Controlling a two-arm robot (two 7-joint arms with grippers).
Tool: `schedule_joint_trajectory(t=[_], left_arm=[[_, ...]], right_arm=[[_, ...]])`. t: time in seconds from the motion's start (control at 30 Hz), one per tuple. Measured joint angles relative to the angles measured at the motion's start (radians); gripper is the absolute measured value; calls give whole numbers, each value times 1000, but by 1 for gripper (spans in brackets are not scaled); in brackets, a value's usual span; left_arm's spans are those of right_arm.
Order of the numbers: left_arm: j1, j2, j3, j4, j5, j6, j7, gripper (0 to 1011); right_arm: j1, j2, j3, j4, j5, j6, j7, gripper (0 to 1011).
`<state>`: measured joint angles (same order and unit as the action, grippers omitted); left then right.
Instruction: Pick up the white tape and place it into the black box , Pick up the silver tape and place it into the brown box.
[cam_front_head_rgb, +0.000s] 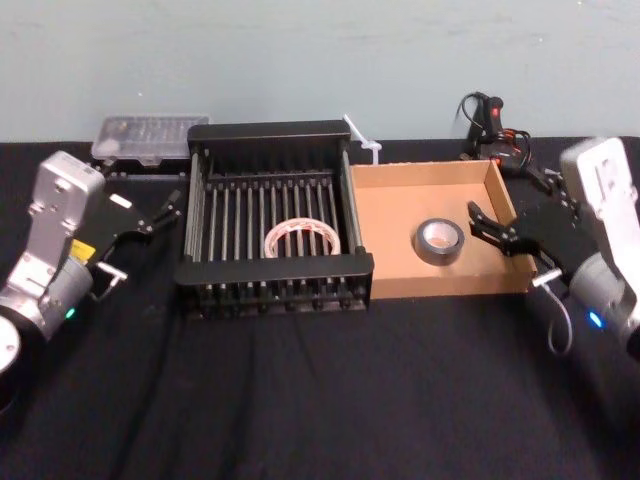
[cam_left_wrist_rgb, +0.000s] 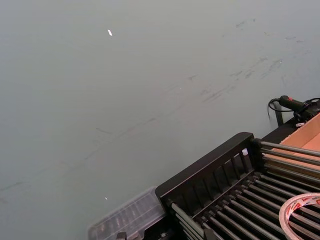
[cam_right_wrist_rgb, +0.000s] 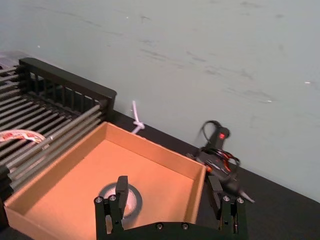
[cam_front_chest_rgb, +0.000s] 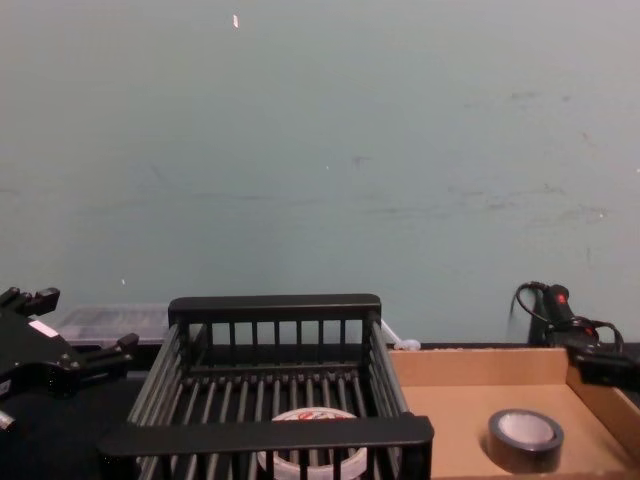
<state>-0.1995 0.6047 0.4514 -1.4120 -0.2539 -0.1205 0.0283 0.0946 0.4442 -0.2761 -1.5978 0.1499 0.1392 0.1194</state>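
White red-cored tape roll (cam_front_head_rgb: 300, 235) lies in black slatted crate (cam_front_head_rgb: 270, 130), centre; dark grey-silver tape roll (cam_front_head_rgb: 438, 241) in tan cardboard tray (cam_front_head_rgb: 395, 200), right. Left gripper (cam_front_head_rgb: 163, 212), right gripper (cam_front_head_rgb: 480, 222) spread (both empty). We judge placements done; only retreat remains.

Pale green wall (cam_front_chest_rgb: 320, 150) behind a black-draped surface (cam_front_head_rgb: 320, 400).
The wall is plain and evenly lit, with faint scuffs, scratches and a few white flecks; the surface meets it along a straight back edge.

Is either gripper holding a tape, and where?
Nothing is held: left gripper and right gripper are open and empty. White tape lies in the black crate, silver tape in the cardboard tray.
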Motion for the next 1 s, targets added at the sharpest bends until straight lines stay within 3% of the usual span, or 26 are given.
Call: schedule_joint_trajectory(t=[0.17, 0.3, 0.57, 1.0], left_arm=[[0, 0, 0, 0, 0, 0, 0, 1001], [0, 0, 0, 0, 0, 0, 0, 1001], [0, 0, 0, 0, 0, 0, 0, 1001], [0, 0, 0, 0, 0, 0, 0, 1001]], right_arm=[[-77, -12, 16, -9, -63, -89, -70, 1002], [-105, -19, 24, 1, -88, -110, -89, 1002], [-124, -42, 47, 13, -107, -117, -105, 1002], [-125, -38, 44, 12, -107, -119, -105, 1002]])
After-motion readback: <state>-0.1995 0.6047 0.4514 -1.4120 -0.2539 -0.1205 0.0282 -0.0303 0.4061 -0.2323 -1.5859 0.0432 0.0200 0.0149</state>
